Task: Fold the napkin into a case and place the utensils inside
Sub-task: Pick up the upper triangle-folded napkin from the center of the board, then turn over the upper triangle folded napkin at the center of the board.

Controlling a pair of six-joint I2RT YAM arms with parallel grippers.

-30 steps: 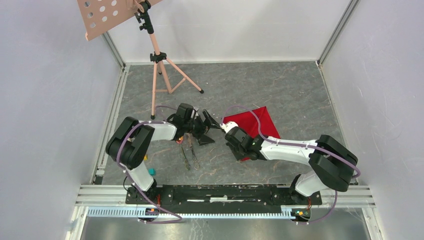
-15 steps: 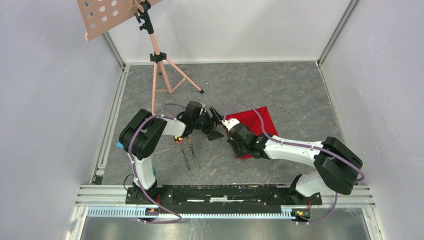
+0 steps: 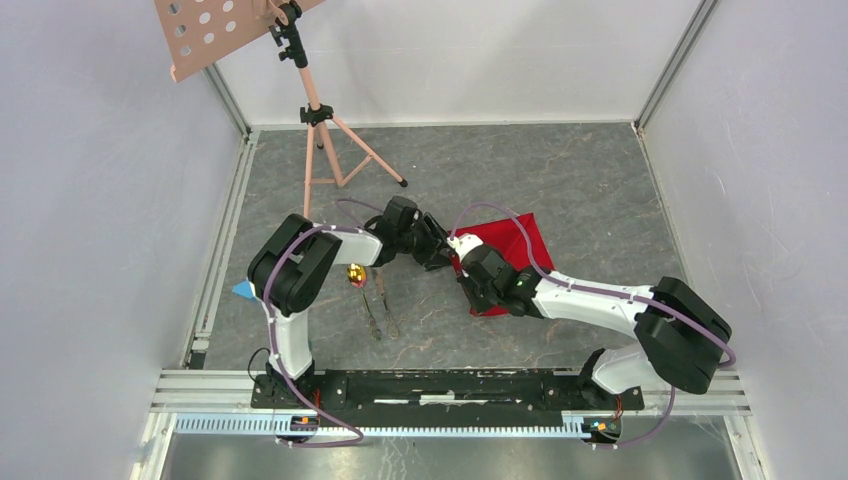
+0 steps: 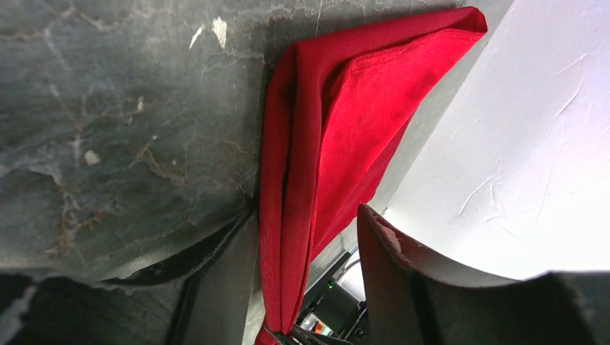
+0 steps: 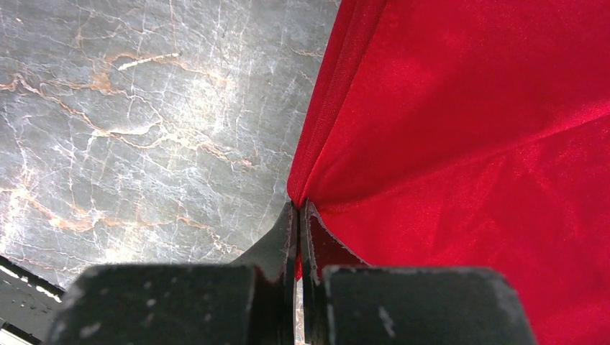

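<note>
Pinching napkin edge, right gripper; corner seemingly near-left.

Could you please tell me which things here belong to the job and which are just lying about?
For the job:
napkin
utensils

Just lying about:
stand
blue block

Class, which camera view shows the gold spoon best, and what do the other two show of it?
The top external view: the gold spoon lies uncovered on the table, left of the red napkin. The left wrist and right wrist views show none of it, only napkin and table surface.
</note>
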